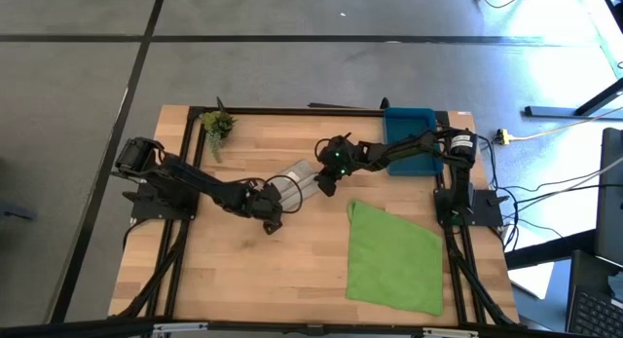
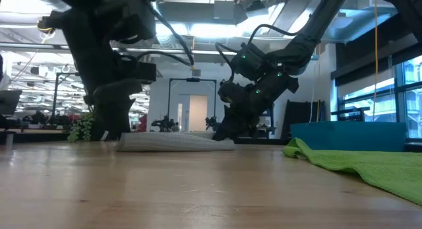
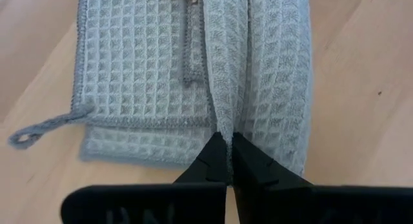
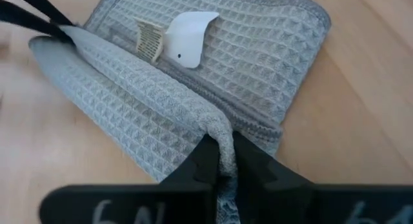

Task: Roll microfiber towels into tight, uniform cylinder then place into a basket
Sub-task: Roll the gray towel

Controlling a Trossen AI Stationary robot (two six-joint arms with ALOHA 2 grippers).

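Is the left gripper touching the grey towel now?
Touching. The left wrist view shows the left gripper with its jaws shut on a raised fold of the grey towel; cloth runs straight into them.

A wooden table [image 1: 292, 270] stands on a grey floor [image 1: 78, 85] crossed by dark seams. Cables [image 1: 545, 197] trail off one side. Beyond the table, a lit doorway [image 2: 198, 113], ceiling lights [image 2: 198, 31] and tall windows [image 2: 376, 90] show.

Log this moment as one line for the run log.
grey towel: part rolled | left gripper, right gripper: pinching roll ends | green towel: flat | basket: empty
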